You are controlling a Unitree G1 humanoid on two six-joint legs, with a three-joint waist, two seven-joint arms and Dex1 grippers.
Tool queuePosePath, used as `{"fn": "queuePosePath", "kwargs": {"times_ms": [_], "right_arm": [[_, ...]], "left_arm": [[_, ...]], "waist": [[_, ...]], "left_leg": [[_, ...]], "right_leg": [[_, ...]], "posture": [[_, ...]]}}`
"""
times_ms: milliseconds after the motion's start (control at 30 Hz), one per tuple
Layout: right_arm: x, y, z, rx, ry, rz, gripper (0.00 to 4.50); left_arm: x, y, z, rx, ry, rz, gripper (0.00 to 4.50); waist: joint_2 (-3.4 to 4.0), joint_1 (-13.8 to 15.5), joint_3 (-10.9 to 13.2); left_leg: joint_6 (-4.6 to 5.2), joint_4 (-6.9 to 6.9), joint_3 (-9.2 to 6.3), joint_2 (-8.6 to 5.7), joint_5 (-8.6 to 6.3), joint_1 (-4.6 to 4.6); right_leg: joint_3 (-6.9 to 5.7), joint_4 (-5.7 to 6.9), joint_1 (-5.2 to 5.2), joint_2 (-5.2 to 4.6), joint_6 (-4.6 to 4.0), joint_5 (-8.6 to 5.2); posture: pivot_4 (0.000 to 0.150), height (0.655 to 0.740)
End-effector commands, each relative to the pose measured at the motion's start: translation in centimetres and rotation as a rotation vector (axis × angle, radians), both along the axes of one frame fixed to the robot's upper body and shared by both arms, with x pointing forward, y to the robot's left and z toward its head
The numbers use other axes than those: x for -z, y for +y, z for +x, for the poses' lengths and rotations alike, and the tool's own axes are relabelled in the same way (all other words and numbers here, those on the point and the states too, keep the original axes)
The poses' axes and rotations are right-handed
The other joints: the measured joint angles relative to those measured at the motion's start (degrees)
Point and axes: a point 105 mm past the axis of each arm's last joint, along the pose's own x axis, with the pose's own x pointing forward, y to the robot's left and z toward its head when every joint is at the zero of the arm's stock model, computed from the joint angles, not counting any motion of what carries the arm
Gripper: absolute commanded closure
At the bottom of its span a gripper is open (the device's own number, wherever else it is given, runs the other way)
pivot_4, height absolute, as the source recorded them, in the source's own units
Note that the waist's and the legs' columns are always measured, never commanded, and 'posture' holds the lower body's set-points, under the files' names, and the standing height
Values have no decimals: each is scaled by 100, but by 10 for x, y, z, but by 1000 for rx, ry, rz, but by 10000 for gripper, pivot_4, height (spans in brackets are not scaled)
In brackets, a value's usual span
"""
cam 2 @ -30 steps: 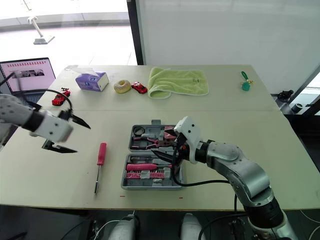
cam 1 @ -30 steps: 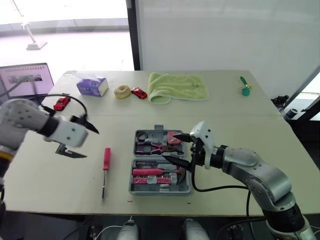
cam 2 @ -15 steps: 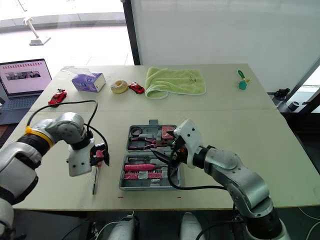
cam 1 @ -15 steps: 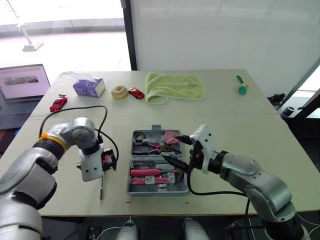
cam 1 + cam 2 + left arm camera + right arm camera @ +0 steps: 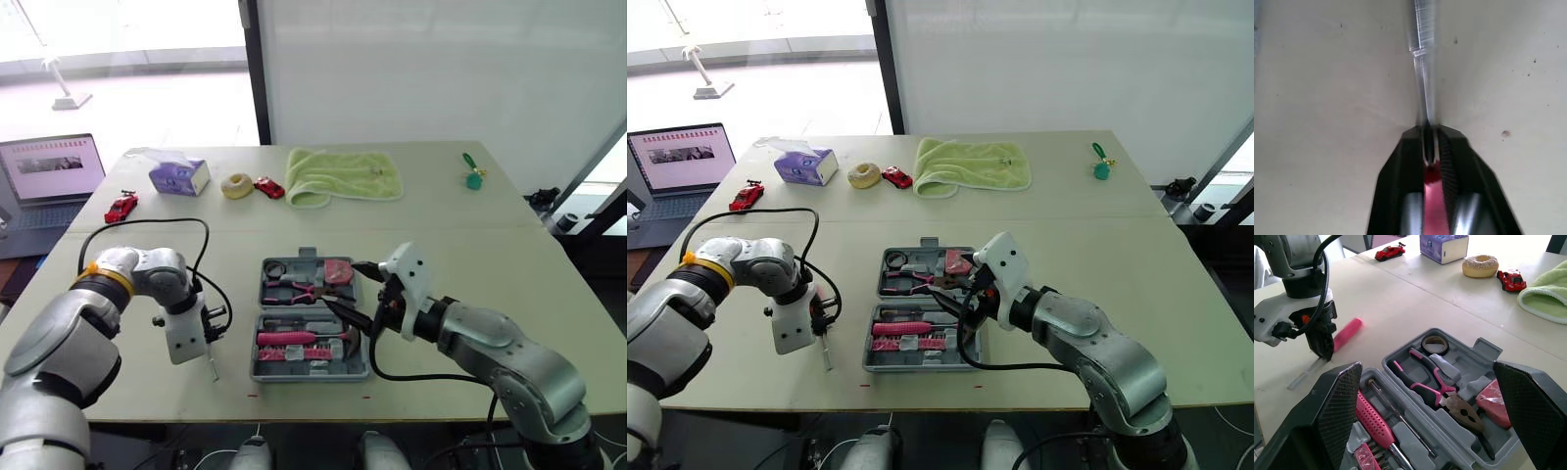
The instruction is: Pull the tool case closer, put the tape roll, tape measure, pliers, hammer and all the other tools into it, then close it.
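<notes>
Low over beige tabletop (image 5: 490, 225), left pincer (image 5: 1429, 131) clamps a red-handled screwdriver (image 5: 1422, 49). Beneath gaping right pincer (image 5: 345, 286) lies grey plastic tool case (image 5: 266, 372)

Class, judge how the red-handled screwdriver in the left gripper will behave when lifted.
The screwdriver looks rigid: straight metal shaft, hard handle. The left gripper pinches it where shaft meets handle, so the handle end may swivel down. Being round, it would probably roll on the table if dropped.
</notes>
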Motion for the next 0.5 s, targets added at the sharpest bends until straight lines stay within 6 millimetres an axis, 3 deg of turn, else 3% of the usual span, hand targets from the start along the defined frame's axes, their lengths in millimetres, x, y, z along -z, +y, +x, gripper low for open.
{"fn": "queuePosePath", "kwargs": {"times_ms": [33,233,367,500], "right_arm": [[-8,3,-5,-19,-32,16,0],[-6,3,-6,-28,-24,17,0],[-2,9,-2,-57,-12,13,0],[-2,12,-1,-75,-13,14,0]], "left_arm": [[10,9,-2,-56,9,4,44777],[-17,13,2,-119,-22,-122,44777],[-63,23,2,-328,-34,-332,44777],[-90,29,-12,-505,89,-491,44777]], "waist": [[26,5,-15],[7,-9,-4],[-24,-127,14],[-23,-172,16]], "left_leg": [[0,0,0,0,0,1],[0,1,0,0,0,-8],[-1,-1,0,2,0,-34],[-1,0,-3,4,1,-57]], "right_leg": [[0,0,1,0,0,0],[-1,2,-8,0,0,0],[1,4,-38,0,-1,1],[0,10,-58,0,-2,1]], "posture": [[1500,7400],[1500,7400],[1500,7400],[1500,7400]]}}
